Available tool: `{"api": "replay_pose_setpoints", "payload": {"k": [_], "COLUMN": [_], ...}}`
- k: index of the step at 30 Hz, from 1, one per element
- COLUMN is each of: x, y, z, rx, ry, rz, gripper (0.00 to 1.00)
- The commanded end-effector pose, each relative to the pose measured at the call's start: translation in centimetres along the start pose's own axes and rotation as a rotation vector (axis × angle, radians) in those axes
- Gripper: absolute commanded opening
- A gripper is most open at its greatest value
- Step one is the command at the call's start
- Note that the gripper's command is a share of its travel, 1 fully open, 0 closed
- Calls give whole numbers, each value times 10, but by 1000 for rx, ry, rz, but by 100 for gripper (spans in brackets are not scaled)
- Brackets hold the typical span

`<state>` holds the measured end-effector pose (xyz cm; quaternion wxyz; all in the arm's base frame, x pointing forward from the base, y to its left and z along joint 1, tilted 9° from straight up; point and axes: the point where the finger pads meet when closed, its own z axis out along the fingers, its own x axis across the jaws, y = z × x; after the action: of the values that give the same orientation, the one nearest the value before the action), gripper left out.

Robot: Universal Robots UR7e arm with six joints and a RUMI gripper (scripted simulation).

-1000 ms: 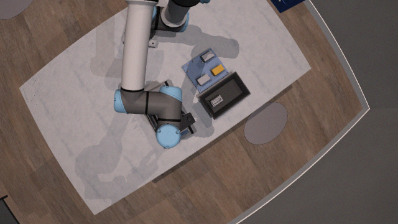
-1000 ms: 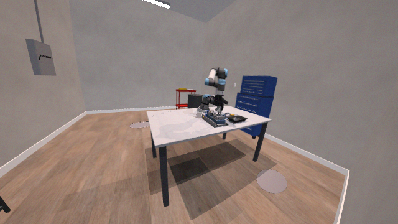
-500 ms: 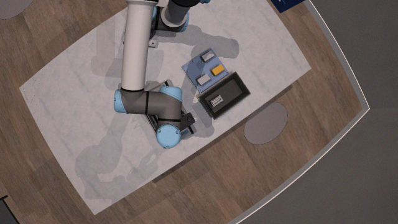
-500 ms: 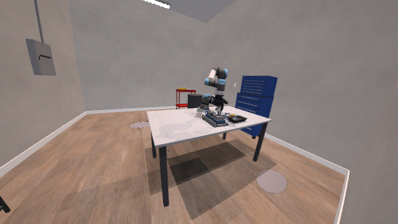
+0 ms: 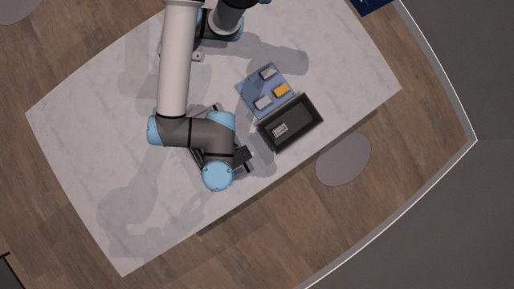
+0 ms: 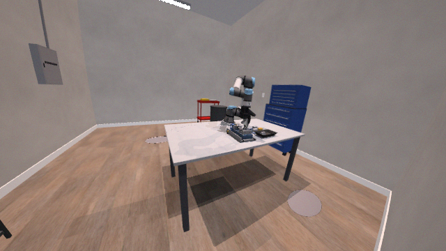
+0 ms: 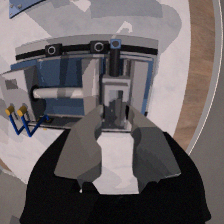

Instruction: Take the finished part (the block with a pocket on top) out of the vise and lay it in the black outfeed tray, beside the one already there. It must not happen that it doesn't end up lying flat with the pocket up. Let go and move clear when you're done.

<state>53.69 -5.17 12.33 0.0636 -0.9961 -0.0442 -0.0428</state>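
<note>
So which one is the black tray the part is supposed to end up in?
Start at the white table and find the blue plate carrying two pale blocks and an orange one. The black outfeed tray lies right against that plate's edge, near the table's edge. It is the only dark, walled rectangle there, and one pale finished part already lies at one end of it.

Top view straight down, exterior far across the room, wrist close; all sharing the vise (image 7: 82, 82)
</note>
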Motion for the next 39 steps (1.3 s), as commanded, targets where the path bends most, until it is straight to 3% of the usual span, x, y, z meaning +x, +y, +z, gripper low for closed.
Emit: {"api": "replay_pose_setpoints", "payload": {"k": [1,25,39], "x": [0,0,0], "y": [0,0,0], "z": [-4,-40,-45], "rx": [-1,-1,-1], "ry": [1,1,1], "rz": [0,0,0], "gripper": [0,0,0]}}
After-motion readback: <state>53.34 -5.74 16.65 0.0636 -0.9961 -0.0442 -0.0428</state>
